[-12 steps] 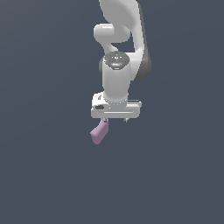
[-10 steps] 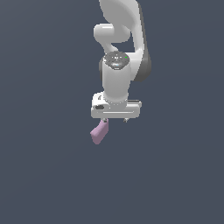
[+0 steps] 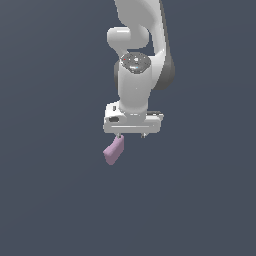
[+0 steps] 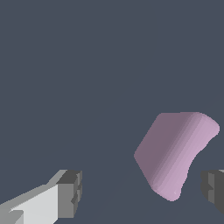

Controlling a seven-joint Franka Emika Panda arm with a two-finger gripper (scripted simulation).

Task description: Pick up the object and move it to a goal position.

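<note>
Only the arm moved since earlier, hand (image 3: 131, 135) spread wide, wrist view alone shows object (image 4: 175, 153) clear of both fingers (image 4: 70, 192)

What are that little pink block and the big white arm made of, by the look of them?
The pink block looks like matte plastic or rubber: soft shading, no glints, rounded edges. The white arm looks like glossy painted plastic or metal, with bright highlights. Both are simulator renders, so this is only appearance.
</note>
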